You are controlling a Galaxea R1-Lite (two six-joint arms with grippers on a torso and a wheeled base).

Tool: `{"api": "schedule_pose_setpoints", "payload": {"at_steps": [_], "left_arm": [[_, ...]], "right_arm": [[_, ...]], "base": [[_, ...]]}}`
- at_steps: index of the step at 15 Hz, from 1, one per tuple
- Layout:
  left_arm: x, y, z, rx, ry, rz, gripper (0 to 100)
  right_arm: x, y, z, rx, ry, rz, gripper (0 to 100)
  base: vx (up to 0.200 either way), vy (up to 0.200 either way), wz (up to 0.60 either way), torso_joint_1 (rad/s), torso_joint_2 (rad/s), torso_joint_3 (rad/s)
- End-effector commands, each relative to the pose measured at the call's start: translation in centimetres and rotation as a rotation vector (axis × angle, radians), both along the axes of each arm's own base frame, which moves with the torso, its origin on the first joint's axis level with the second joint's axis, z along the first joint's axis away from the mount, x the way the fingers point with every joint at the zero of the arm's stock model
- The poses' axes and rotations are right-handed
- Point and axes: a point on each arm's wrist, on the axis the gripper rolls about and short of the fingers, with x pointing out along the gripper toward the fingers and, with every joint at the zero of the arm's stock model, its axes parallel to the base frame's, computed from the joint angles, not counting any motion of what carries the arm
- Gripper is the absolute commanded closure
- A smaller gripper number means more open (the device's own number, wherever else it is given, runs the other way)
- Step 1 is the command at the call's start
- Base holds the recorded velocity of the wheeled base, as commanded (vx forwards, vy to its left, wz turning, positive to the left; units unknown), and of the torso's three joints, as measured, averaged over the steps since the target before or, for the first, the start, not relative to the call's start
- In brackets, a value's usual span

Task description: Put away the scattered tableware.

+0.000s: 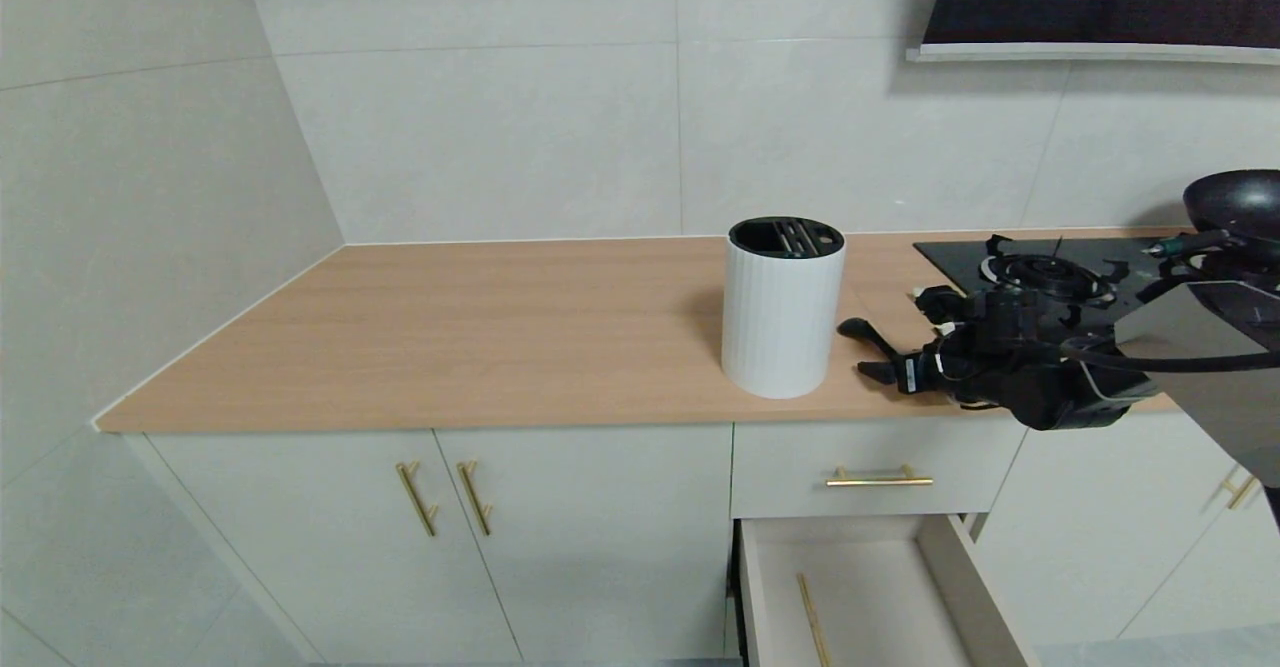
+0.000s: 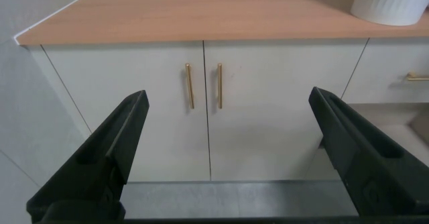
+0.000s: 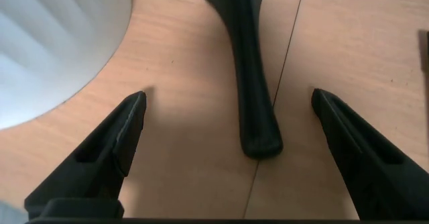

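Note:
A white ribbed utensil holder with a black slotted top stands on the wooden counter. Just to its right lies a black utensil flat on the counter. My right gripper hovers low over it, open. In the right wrist view the utensil's handle runs between the spread fingers of the right gripper, untouched, with the holder off to one side. My left gripper is open and holds nothing, low in front of the cabinet doors.
A gas hob with a black pan sits at the counter's right end. Below the right gripper a drawer stands pulled out, with a thin wooden stick inside. The counter left of the holder is bare wood.

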Motion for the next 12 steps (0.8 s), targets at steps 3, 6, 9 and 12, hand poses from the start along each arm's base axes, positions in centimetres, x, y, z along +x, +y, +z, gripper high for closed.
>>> {"api": "schedule_pose_setpoints", "payload": {"at_steps": [3, 6, 9, 12], "left_arm": [[0.00, 0.00, -0.02, 0.000, 0.002, -0.001, 0], [0.00, 0.00, 0.00, 0.000, 0.000, -0.001, 0], [0.00, 0.00, 0.00, 0.000, 0.000, -0.001, 0], [0.00, 0.00, 0.00, 0.000, 0.000, -0.001, 0]], "right_arm": [[0.34, -0.02, -0.48, -0.006, 0.005, -0.013, 0], [0.35, 0.05, -0.72, -0.005, 0.011, -0.014, 100], [0.35, 0.13, -0.79, -0.007, 0.012, -0.011, 100], [0.30, 0.25, -0.80, -0.009, 0.014, -0.017, 100]], "base": [[0.000, 0.000, 0.00, 0.000, 0.00, 0.000], [0.000, 0.000, 0.00, 0.000, 0.00, 0.000], [0.000, 0.000, 0.00, 0.000, 0.00, 0.000], [0.000, 0.000, 0.00, 0.000, 0.00, 0.000]]}}
